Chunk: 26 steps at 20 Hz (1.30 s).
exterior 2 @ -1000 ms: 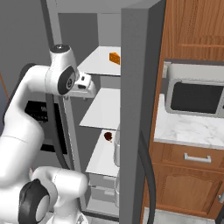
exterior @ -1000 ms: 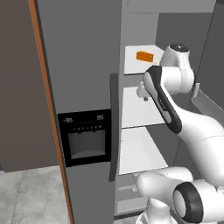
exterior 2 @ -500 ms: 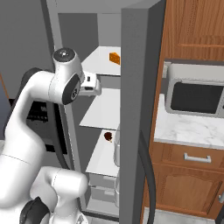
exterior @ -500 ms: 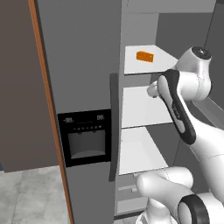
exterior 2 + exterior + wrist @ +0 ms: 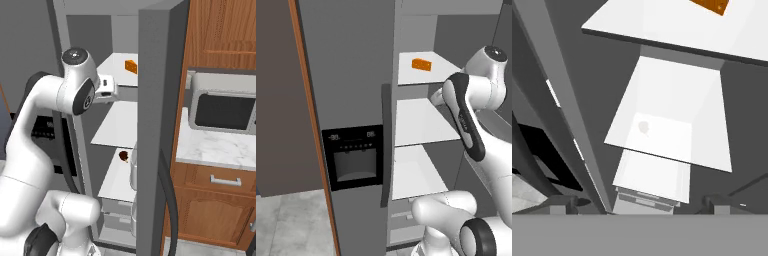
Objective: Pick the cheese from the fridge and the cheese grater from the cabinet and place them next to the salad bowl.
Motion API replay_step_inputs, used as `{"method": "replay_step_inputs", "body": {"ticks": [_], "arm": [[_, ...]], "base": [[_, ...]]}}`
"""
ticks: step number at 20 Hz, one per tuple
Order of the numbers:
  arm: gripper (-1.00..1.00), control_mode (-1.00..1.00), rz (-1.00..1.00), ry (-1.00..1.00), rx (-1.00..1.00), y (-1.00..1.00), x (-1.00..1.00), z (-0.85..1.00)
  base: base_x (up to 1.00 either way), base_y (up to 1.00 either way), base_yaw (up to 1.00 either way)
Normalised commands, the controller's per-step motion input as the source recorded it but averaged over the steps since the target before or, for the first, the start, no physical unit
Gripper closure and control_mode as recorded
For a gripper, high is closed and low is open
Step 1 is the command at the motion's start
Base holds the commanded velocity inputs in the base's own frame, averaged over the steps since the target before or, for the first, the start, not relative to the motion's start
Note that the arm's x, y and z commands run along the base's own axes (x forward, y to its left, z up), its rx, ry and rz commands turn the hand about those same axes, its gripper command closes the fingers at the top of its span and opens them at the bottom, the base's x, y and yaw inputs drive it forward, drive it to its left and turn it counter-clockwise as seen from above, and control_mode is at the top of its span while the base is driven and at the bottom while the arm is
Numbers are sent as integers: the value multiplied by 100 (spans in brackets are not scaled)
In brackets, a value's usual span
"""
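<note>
Jaws (image 5: pixel 639 207) spread wide and holding nothing, the two dark fingertips (image 5: pixel 562 204) sitting far apart at the bottom of the hand view, looking down the stack of white shelves.

Biggest thing out here is the tall grey fridge (image 5: pixel 351 75), door swung open, black dispenser panel (image 5: pixel 354 156) on the closed half facing the left base camera. Inside, the white inner shelves (image 5: pixel 418 122) step down one below another, with drawers at the bottom.

The white arm with dark joints (image 5: pixel 476 115) rises in front of the open compartment, its elbow bent up high and the hand (image 5: pixel 106 89) pushed in at the level just under the top shelf, as the right base view has it.

To the right of the fridge, brown wooden cabinets (image 5: pixel 222 30) run above a silver microwave (image 5: pixel 225 109), which sits on a white marble table (image 5: pixel 215 147). Under that, a wooden drawer unit with a metal handle (image 5: pixel 226 181).

On a lower shelf there's a small dark round item (image 5: pixel 123 157); too small to tell what it is.

And the prize: the small orange wedge-shaped block of cheese (image 5: pixel 421 64) lies on the top shelf, toward the back, well apart from the hand. In the hand view its orange corner (image 5: pixel 709 5) peeks in at the top edge, above the jaws.
</note>
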Motion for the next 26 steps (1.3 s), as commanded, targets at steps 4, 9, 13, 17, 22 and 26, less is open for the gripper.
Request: {"method": "replay_step_inputs", "body": {"ticks": [4, 9, 13, 17, 22, 26], "arm": [[-100, -100, 0, 0, 0, -2, 6, 23], [-100, -100, 0, -10, 0, -1, 11, 16], [-100, -100, 2, -28, 0, -1, -7, 3], [-100, -100, 0, -28, 0, -1, -8, 5], [-100, -100, -1, -10, 1, -6, 0, 27], [-100, -100, -6, 0, 1, -13, 3, 38]], "base": [[0, 0, 0], [0, 0, 0], [0, 0, 0], [0, 0, 0], [0, 0, 0], [0, 0, 0]]}}
